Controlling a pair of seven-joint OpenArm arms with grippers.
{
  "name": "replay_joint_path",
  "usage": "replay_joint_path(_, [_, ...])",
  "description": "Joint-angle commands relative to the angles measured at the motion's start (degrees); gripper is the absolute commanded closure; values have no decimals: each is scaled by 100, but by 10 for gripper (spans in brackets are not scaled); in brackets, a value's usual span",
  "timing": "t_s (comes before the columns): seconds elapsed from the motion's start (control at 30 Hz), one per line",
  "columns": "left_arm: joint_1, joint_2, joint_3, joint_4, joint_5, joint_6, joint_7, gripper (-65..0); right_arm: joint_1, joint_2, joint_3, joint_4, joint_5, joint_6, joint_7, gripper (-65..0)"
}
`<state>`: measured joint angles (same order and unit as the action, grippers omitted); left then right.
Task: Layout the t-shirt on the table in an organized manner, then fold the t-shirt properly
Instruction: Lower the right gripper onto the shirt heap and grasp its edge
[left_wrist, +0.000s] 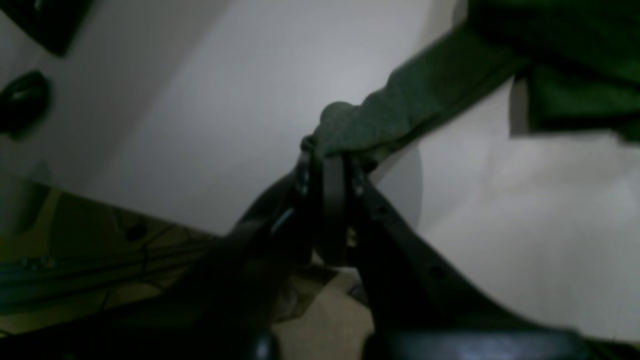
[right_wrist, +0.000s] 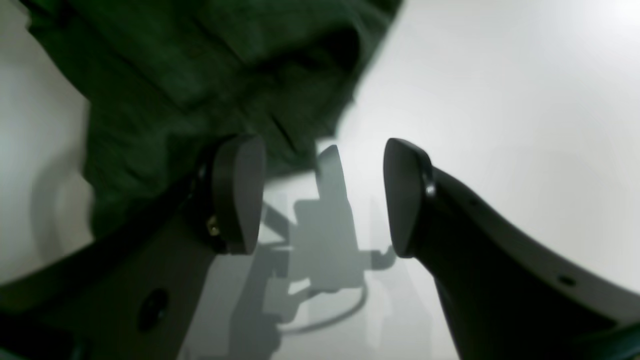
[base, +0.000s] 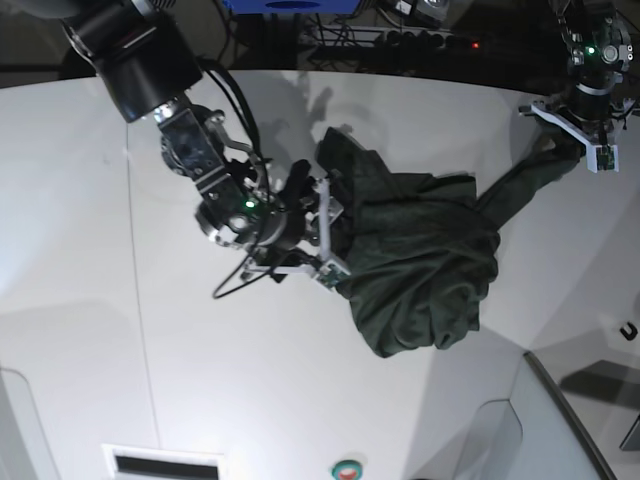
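Clearly bunched rather than spread, the dark green t-shirt (base: 415, 255) lies in a rumpled heap on the white tabletop (base: 120, 330), folds piled over folds near the middle of the surface. From the heap one narrow strip of cloth, a sleeve or a corner, runs out taut toward the tabletop's far curved edge.

At the end of that strip sits the left hand (left_wrist: 327, 152). In its wrist view the two dark fingers are pressed together on the tip of the fabric, which bulges in a small wad just beyond them; the hand is clenched on the t-shirt (left_wrist: 430, 85). The strip climbs away from the fingers to the main mass of cloth in the upper corner of that view, with pale tabletop (left_wrist: 225, 100) showing beneath it. In the base view this hand (base: 570, 130) stands beside the far edge, well apart from the heap.

On the opposite side of the heap, the right hand (right_wrist: 322, 195) is released: its two rounded fingertips (right_wrist: 239, 192) stand clearly apart with bare tabletop (right_wrist: 500, 100) and the arm's own shadow showing between them. One fingertip lies right against the edge of the t-shirt (right_wrist: 200, 75); whether it touches the cloth cannot be told. The other is over open tabletop. Nothing is held between them. In the base view this hand (base: 322, 230) sits just beside the heap's edge, its arm reaching in from the far corner.
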<state>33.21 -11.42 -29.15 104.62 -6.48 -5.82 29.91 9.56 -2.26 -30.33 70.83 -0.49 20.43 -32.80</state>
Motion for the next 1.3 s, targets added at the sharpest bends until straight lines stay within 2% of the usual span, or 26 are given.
replay_joint_path(0.0, [24,-49,-26,101,2,59,-112,0,191,-147,-22,-10,54,19,128,-359])
replay_joint_path(0.17, [68,65,-79,118,2,59,-112,0,516,-411,-75,-731,54,19,488,-359])
replay_joint_path(0.4, [244,74,-88,198,2,59,-138,0,718,-455,-260,-1452,54,19,981,-359])
replay_joint_path(0.57, [252,74,-88,198,2,59,-130,0,727,-464,-286,-1610,54,19,1042,-357])
replay_joint_path(0.77, [252,74,-52,198,2,59,-130,0,648,-525,-295,-1390,62,19,998,-357])
replay_joint_path(0.9, [252,74,-88,198,2,59,-130,0,323,-455,-242,-274,36,-25,629,-356])
replay_joint_path(1.0, [252,74,-88,198,2,59,-130,0,288,-385,110,148,45,-25,304,-357])
replay_joint_path(1.17, [252,74,-88,198,2,59,-130,0,543,-464,945,-432,62,-25,374,-366])
replay_joint_path(1.27, [252,74,-88,198,2,51,-138,0,824,-499,1165,-1223,80,19,576,-438])
